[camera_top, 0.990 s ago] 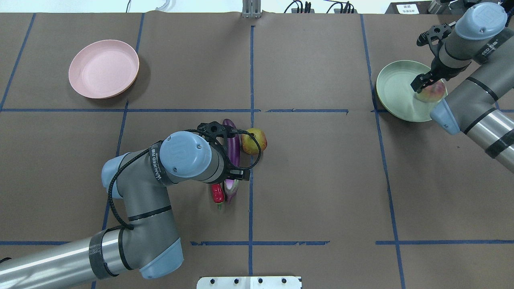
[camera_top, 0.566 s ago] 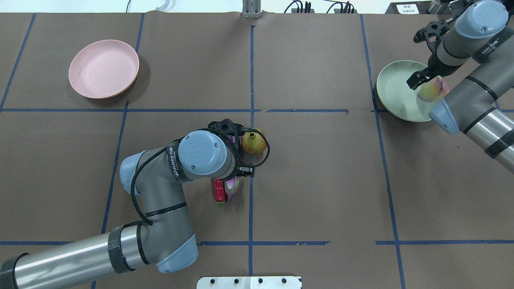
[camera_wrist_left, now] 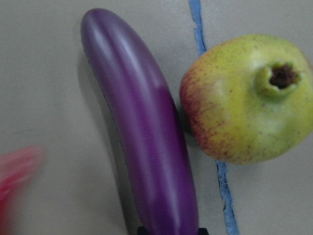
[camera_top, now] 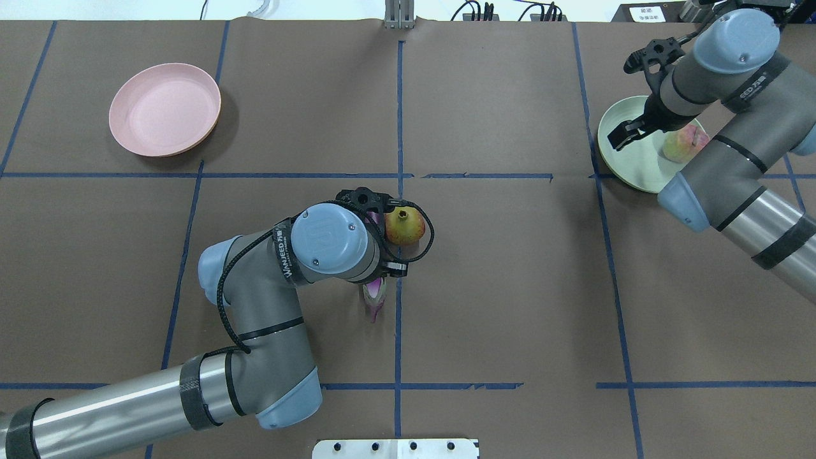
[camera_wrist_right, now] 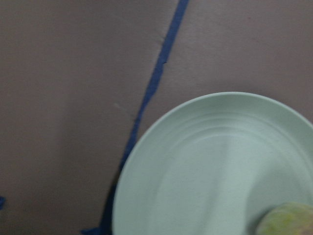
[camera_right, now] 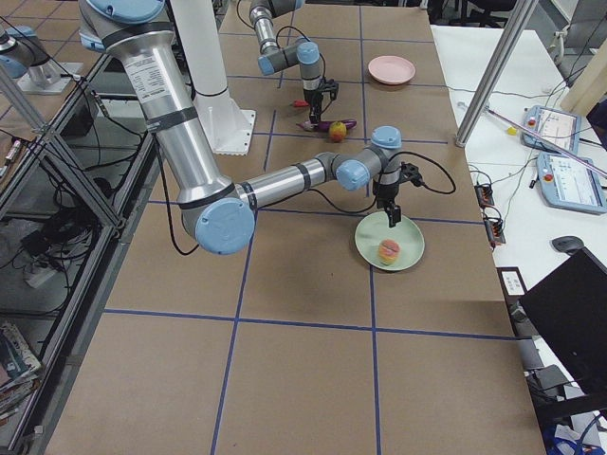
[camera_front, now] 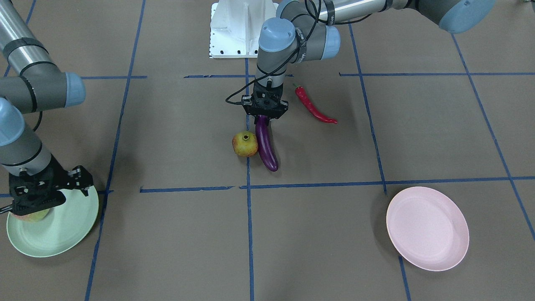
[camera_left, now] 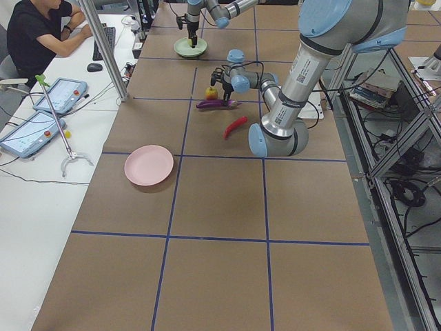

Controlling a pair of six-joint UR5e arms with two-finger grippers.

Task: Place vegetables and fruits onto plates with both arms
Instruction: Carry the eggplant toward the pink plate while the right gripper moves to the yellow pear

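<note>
The purple eggplant (camera_front: pixel 267 146) lies on the table with the pomegranate (camera_front: pixel 245 144) touching its side; both fill the left wrist view, eggplant (camera_wrist_left: pixel 146 142) and pomegranate (camera_wrist_left: pixel 247 98). My left gripper (camera_front: pixel 264 110) is low over the eggplant's cap end, jaws closed on it. The red chili (camera_front: pixel 314 107) lies apart beside it and is hidden under the arm in the overhead view. The peach (camera_top: pixel 683 141) sits on the pale green plate (camera_top: pixel 628 156). My right gripper (camera_top: pixel 626 132) hangs open and empty over that plate, beside the peach. The pale pink plate (camera_top: pixel 164 108) holds nothing.
The white base block (camera_front: pixel 238 29) stands at the robot's edge of the table. Blue tape lines (camera_top: pixel 399 127) cross the brown table cover. A person (camera_left: pixel 41 31) sits at a side desk with tablets beyond the table's far edge.
My left arm has shifted along the eggplant toward the pomegranate and now covers the chili from above. My right gripper has drawn away from the peach, which stays on the green plate.
</note>
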